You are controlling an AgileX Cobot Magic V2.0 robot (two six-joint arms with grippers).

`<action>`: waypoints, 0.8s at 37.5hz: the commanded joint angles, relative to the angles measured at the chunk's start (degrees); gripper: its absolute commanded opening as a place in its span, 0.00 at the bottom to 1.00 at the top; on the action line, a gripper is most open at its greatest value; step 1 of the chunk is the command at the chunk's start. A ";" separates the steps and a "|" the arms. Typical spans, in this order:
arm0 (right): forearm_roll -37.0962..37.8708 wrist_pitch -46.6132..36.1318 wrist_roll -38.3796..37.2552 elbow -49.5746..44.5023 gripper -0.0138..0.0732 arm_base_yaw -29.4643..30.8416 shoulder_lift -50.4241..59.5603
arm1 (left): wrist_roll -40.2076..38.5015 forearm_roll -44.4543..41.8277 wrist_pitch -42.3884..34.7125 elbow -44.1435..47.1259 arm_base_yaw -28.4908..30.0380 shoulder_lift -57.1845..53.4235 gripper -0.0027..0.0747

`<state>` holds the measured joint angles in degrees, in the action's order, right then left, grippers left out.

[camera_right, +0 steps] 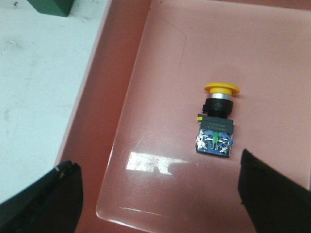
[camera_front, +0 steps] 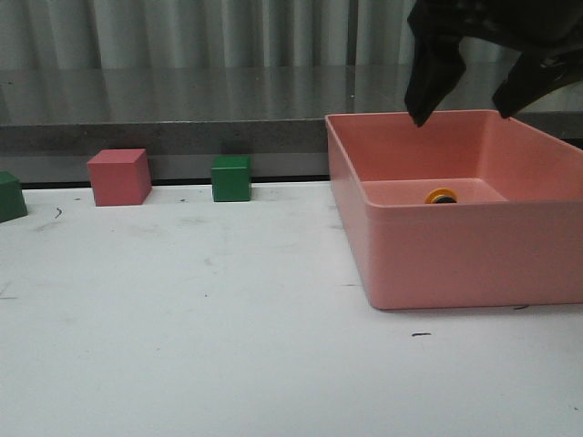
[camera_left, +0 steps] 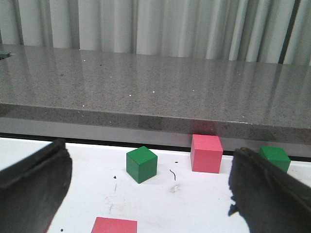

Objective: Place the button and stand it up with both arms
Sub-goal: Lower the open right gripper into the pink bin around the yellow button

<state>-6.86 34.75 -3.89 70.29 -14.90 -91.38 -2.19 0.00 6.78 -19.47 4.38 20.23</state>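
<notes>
The button (camera_right: pixel 216 120) lies on its side on the floor of the pink bin (camera_front: pixel 437 264); its yellow cap, black body and bluish base show. In the front view only its yellow cap (camera_front: pixel 441 195) peeks over the bin's near wall. My right gripper (camera_front: pixel 466 114) hangs open above the bin, over its back part, and is empty; in the right wrist view (camera_right: pixel 158 194) the button lies between and beyond the fingers. My left gripper (camera_left: pixel 146 194) is open and empty above the table; it does not show in the front view.
A pink cube (camera_front: pixel 119 177) and a green cube (camera_front: pixel 231 178) stand by the table's back edge, another green cube (camera_front: pixel 11 197) at the far left. The left wrist view shows a further pink cube (camera_left: pixel 114 225) close below. A grey counter (camera_front: pixel 164 100) runs behind.
</notes>
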 commanded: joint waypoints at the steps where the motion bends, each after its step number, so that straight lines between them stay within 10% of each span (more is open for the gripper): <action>1: 3.67 1.84 -5.26 6.51 0.92 0.96 -2.21 | -0.07 0.41 -4.94 -2.15 0.05 0.81 0.83; 30: 9.22 16.01 -14.29 27.27 0.92 4.19 -27.73 | -0.07 0.41 -4.94 -2.15 0.05 0.81 0.83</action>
<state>3.30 51.38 -18.77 95.69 -11.09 -121.49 -2.19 0.00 6.78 -19.47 4.38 20.23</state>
